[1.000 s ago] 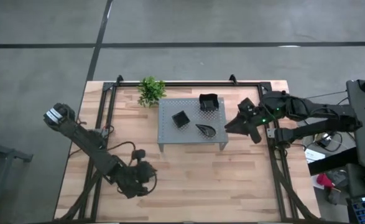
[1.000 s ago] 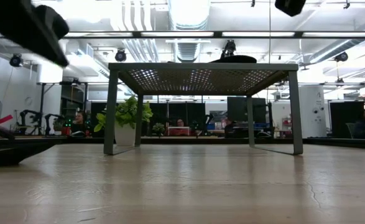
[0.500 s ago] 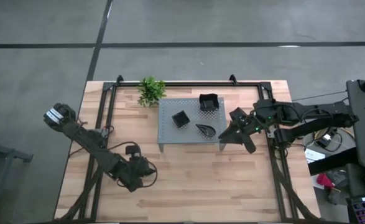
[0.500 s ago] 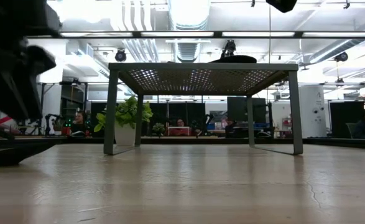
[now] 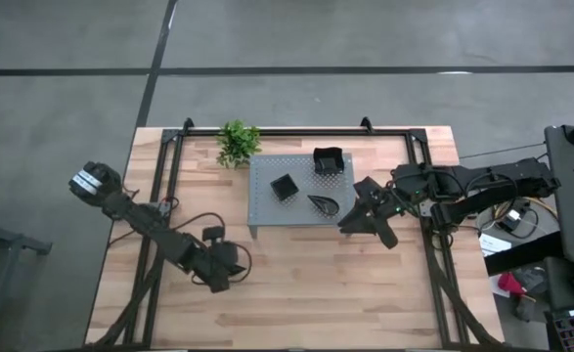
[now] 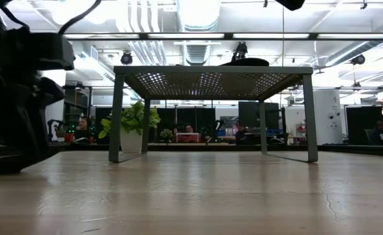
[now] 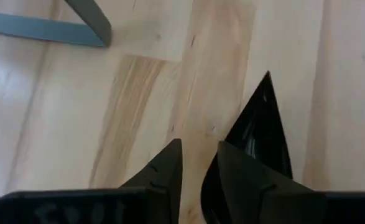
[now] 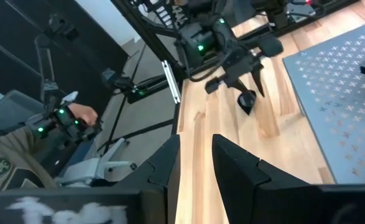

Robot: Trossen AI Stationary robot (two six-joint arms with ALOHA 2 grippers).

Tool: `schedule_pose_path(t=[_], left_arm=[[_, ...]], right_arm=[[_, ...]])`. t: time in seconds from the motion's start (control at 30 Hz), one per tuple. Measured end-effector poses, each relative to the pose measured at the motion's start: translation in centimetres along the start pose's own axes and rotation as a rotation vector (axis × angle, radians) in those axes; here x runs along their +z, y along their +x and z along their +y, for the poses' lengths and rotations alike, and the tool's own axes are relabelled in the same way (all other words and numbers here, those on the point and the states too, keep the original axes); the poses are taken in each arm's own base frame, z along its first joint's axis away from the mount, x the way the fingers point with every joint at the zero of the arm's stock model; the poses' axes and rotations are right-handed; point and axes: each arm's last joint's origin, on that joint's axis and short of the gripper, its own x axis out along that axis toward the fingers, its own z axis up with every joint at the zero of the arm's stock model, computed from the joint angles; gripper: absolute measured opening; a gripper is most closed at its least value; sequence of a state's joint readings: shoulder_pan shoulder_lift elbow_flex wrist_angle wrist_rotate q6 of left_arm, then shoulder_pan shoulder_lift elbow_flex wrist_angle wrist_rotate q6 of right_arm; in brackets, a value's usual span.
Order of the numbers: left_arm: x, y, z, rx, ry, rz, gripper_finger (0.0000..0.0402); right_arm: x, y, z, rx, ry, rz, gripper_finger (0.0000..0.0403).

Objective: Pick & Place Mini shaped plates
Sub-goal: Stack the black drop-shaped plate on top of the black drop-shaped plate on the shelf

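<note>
My left gripper [image 5: 220, 272] is low over the wood at the table's near left, closing on a glossy black teardrop plate [image 7: 266, 124]. The plate also shows under that gripper in the right wrist view [image 8: 247, 101]. My right gripper [image 5: 353, 213] hovers, slightly open and empty, high beside the near right corner of the grey perforated stand [image 5: 267, 210]. Its fingers [image 8: 170, 162] frame bare wood. On the stand rest a large square plate [image 5: 328, 159], a small square plate [image 5: 284, 186] and a teardrop plate [image 5: 323, 204]. My left gripper is closing on the teardrop plate's rim at its wide end [image 7: 205, 186]. One finger [image 7: 244, 168] is inside the dish and the other [image 7: 166, 165] outside. The fingers come from above, slanting down. The plate lies flat on the wood.
A small green potted plant [image 5: 238, 143] stands at the stand's far left corner. Dark frame rails [image 5: 159, 196] run along the table's left, right and far sides. Bare wood [image 5: 316, 284] lies between the stand and the near edge. People sit in the room beyond the table.
My left gripper has gone down to table height and a little toward the far edge. My right gripper has moved toward the table's left and a little nearer, from beside the stand's right side to its near right corner.
</note>
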State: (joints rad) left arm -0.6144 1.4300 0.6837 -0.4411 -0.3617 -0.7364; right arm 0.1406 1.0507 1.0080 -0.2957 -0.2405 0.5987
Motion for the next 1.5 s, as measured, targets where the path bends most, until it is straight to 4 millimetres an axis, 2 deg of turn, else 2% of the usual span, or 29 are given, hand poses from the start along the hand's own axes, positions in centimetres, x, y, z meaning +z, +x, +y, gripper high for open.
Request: schedule_pose_path(t=[0.2,0.4,0.6,0.77,0.9,1.1,1.2,1.33,1.5], left_arm=[[-0.5,0.8,0.1,-0.1,-0.024,0.018,0.0087],[-0.6,0.9,0.2,-0.11,-0.039,0.019,0.0074],[-0.4,0.9,0.1,-0.134,-0.087,0.02,0.0013],[0.2,0.8,-0.4,-0.189,-0.146,-0.036,0.0002],[1.6,0.3,-1.2,-0.261,-0.251,-0.198,0.0001],[4.2,-1.1,-2.0,-0.276,-0.413,-0.574,0.0001],[5.4,-2.2,-2.1,-0.223,-0.478,-0.775,0.0],[6.6,-4.0,-2.1,-0.109,-0.48,-0.997,0.0],[8.1,-6.1,-1.9,0.063,-0.488,-1.146,0.0]], right_arm=[[-0.1,-0.1,0.2,0.01,-0.005,-0.002,0.0083],[-0.1,-0.1,0.3,0.008,-0.01,-0.003,0.0079],[-0.1,-0.1,0.3,0.01,-0.011,-0.002,0.0086],[-0.3,-0.1,0.6,0.018,-0.031,0.003,0.0083],[-0.5,0.0,1.2,0.025,-0.062,-0.007,0.0075],[-1.3,0.2,2.3,0.006,-0.176,-0.024,0.0068],[-1.8,0.4,3.0,-0.058,-0.285,-0.076,0.007],[-2.4,0.7,3.9,-0.138,-0.429,-0.13,0.0068],[-3.2,2.4,3.9,-0.21,-0.408,-0.129,0.0063]])
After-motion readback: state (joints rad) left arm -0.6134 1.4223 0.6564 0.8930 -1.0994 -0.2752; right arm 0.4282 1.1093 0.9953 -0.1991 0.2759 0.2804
